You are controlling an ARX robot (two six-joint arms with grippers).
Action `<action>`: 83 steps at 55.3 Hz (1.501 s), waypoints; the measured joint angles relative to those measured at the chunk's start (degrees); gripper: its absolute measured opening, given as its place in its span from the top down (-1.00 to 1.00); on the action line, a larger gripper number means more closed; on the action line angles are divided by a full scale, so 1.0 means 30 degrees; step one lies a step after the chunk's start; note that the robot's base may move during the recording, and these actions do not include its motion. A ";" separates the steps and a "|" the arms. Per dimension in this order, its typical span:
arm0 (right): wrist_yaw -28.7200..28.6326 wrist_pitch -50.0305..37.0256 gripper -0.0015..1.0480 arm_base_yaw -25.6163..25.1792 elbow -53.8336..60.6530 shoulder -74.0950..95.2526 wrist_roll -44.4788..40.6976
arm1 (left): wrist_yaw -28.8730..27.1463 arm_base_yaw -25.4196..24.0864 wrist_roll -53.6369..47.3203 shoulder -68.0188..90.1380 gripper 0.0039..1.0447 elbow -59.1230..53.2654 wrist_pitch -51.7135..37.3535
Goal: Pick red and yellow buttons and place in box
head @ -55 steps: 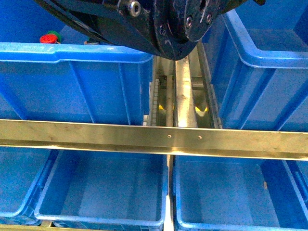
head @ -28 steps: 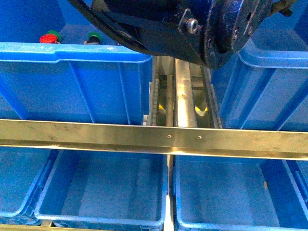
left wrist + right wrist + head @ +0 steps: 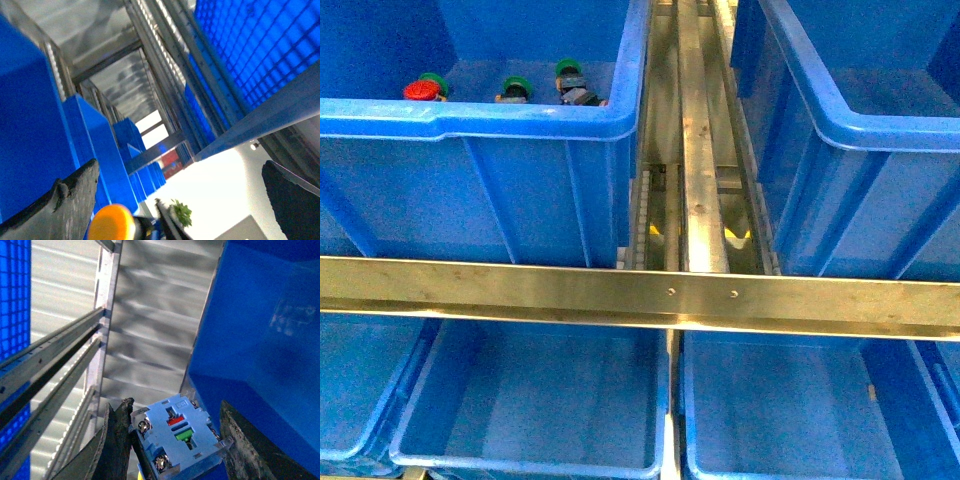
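Observation:
A red button (image 3: pixel 418 90) lies in the upper left blue crate (image 3: pixel 540 120) in the front view, beside three green-capped ones (image 3: pixel 513 90). Neither arm shows in that view. My right gripper (image 3: pixel 175 406) is shut on the yellow button (image 3: pixel 172 437). Only the button's pale blue screw-terminal back faces the camera, with a sliver of yellow under it. My left gripper (image 3: pixel 181 165) is open, its dark fingers (image 3: pixel 70 200) wide apart. A round yellow-orange cap (image 3: pixel 111 223) on a dark body shows low between them, near one finger and not gripped.
A brass-coloured rail (image 3: pixel 640 290) crosses the front view. Two open blue boxes (image 3: pixel 530 400) (image 3: pixel 800 410) sit below it and another blue crate (image 3: pixel 850 130) stands upper right. A metal roller track (image 3: pixel 695 180) runs between the upper crates. Blue crate walls crowd both wrist views.
The dark arm that covered the top of the front view has swung right and left the frame. The green-capped buttons in the upper left crate are now uncovered.

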State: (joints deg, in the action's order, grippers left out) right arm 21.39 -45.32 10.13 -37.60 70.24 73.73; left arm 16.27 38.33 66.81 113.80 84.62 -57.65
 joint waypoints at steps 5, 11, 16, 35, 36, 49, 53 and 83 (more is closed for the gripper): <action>0.0175 -0.0044 0.20 -0.0036 0.0000 0.0663 -0.0998 | -0.0277 -0.0627 -0.1814 -0.2397 -0.86 -0.1559 0.0889; 0.0743 -0.0095 0.20 0.0255 -0.0109 0.1056 -0.2550 | -0.0597 -0.1625 -0.4692 -0.6171 -0.85 -0.4495 0.2280; 0.1501 -0.0277 0.20 0.0882 -0.0554 0.1115 -0.4758 | -0.0546 -0.2594 -0.7140 -0.9486 -0.85 -0.7074 0.3249; 0.4284 -0.0437 0.20 0.5144 -0.1632 0.1115 -1.2320 | -0.5938 -1.2145 -2.0247 -3.1474 -0.06 -2.0677 2.0713; 0.4393 -0.0437 0.20 0.5304 -0.1654 0.1115 -1.2400 | -0.5887 -1.2378 -2.0604 -3.2326 0.01 -2.1383 2.0691; 0.6040 -0.1020 0.20 0.7592 -0.1661 0.1304 -1.4870 | -0.5391 -1.2699 -2.1937 -3.7485 0.87 -2.7780 1.9445; 0.6564 -0.1763 0.20 0.8116 -0.1661 0.1581 -1.6976 | -0.5442 -1.2699 -2.1974 -3.7623 0.96 -2.7795 1.9300; 0.8022 -0.2186 0.20 0.9384 -0.1282 0.2076 -2.2003 | -0.5428 -1.2706 -2.2054 -3.7652 0.73 -2.7795 1.9249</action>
State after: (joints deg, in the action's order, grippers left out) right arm 45.45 -51.88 38.28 -41.45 76.47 7.73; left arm -0.01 0.21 0.64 0.84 1.23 0.10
